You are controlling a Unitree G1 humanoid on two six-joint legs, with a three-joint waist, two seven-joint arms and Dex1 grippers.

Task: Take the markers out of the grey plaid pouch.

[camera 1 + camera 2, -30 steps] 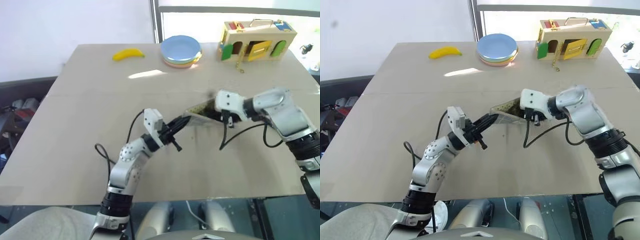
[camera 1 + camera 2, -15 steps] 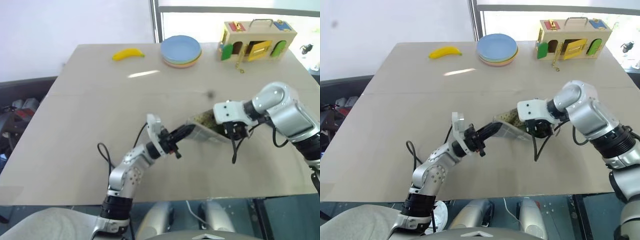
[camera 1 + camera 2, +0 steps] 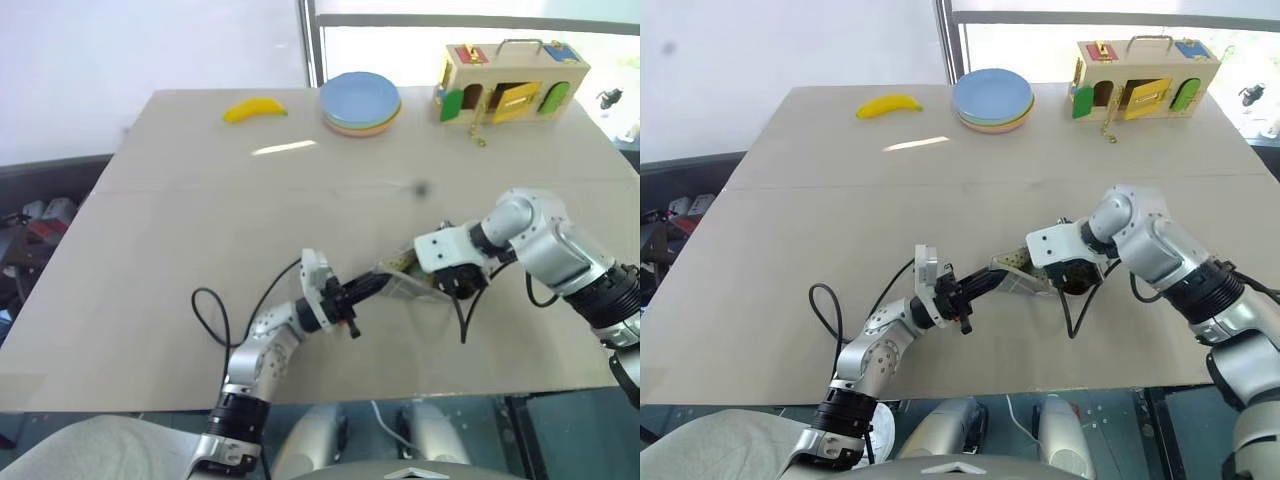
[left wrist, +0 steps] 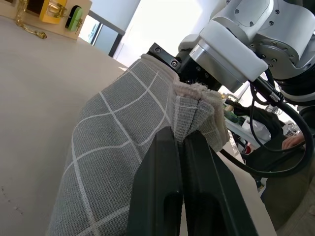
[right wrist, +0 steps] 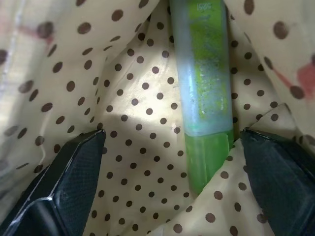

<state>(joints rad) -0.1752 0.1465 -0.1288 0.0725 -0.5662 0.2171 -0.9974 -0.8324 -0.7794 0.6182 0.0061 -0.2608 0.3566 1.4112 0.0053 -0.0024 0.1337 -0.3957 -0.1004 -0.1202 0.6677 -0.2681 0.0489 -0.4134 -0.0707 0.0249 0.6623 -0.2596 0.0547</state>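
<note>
Inside dotted pouch lining (image 5: 123,147) (soft), slim green marker (image 5: 204,93).

Robot-testing lab set beside a window (image 3: 470,30): a plain beige table (image 3: 180,250) carries staged practice props, namely a toy banana (image 3: 255,109), stacked coloured plates (image 3: 361,101) and a wooden latch-board box (image 3: 512,80), with clutter on the floor (image 3: 40,225) alongside.

Table (image 3: 200,200): banana (image 3: 254,108), plates (image 3: 361,101), toy box (image 3: 511,80)
</note>
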